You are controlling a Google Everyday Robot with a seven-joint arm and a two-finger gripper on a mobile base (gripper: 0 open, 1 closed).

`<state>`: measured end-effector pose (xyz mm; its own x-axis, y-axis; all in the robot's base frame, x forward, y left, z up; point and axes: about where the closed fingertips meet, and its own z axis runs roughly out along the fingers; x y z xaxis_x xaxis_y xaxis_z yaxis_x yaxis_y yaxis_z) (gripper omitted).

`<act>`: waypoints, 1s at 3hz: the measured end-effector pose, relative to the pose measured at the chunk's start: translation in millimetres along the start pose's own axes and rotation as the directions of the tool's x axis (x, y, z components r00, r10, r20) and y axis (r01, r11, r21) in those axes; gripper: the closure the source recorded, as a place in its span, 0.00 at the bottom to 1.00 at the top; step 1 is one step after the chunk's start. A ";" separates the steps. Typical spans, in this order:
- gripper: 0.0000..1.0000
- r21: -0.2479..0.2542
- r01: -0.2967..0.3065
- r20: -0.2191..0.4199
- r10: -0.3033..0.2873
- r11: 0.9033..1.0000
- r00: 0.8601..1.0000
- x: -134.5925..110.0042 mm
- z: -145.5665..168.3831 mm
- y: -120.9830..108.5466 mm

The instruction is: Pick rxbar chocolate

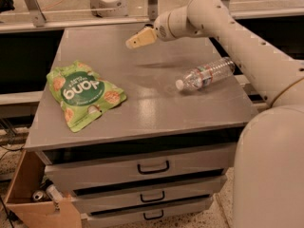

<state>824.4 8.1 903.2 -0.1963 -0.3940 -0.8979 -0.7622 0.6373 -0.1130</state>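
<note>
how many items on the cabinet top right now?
2 visible: green bag front-left, water bottle lying at right. The gripper hovers over the back middle and may hide another.

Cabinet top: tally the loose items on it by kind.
Green snack pouch: 1
Clear plastic water bottle: 1
Total: 2
The gripper hovers over the far side, and anything beneath it is hidden.

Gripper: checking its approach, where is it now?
Camera view: the gripper is over the far middle of the table, beyond the green bag, up-left of the water bottle.
</note>
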 end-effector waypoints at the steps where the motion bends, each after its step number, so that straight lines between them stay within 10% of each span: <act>1: 0.00 0.032 0.014 0.038 -0.016 0.999 0.999 -2.4 34.6 -19.7; 3: 0.00 0.126 0.046 0.006 -0.047 0.991 0.999 13.1 67.5 -66.1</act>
<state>913.9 5.5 870.2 -0.1566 -0.4200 -0.8939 -0.6870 0.6966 -0.2069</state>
